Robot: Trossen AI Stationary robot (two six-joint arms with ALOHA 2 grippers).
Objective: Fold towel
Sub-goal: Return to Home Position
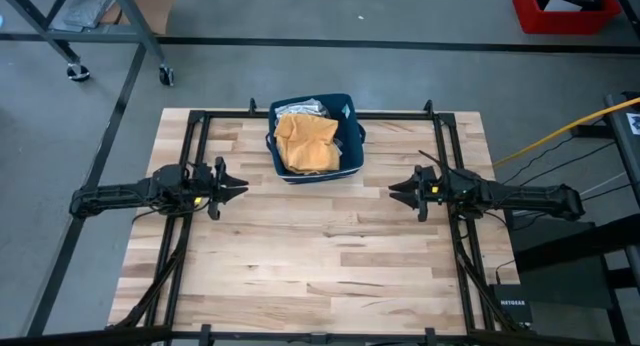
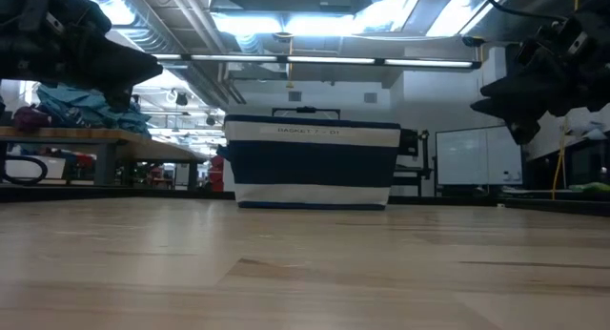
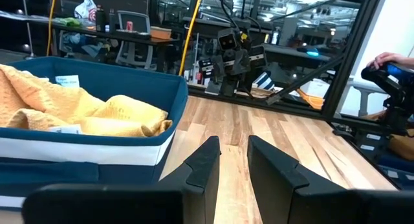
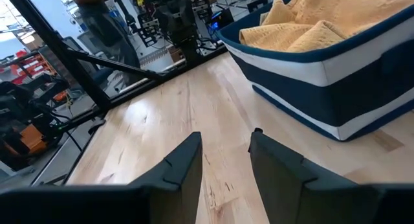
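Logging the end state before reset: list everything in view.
Table: one, pale wood, under both arms.
Laundry bin: one, blue with white band, table's far centre.
Yellow towel: one, in the bin, on top.
Patterned towel: one, white, at the bin's far edge.
Crate: one, red, floor beyond table's far right.
Left gripper: one, dark, mostly closed, left of bin.
Right gripper: one, dark, open, right of bin.

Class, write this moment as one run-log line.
yellow towel: inside blue bin | left hand: mostly closed, empty, bin's left | right hand: open, empty, bin's right
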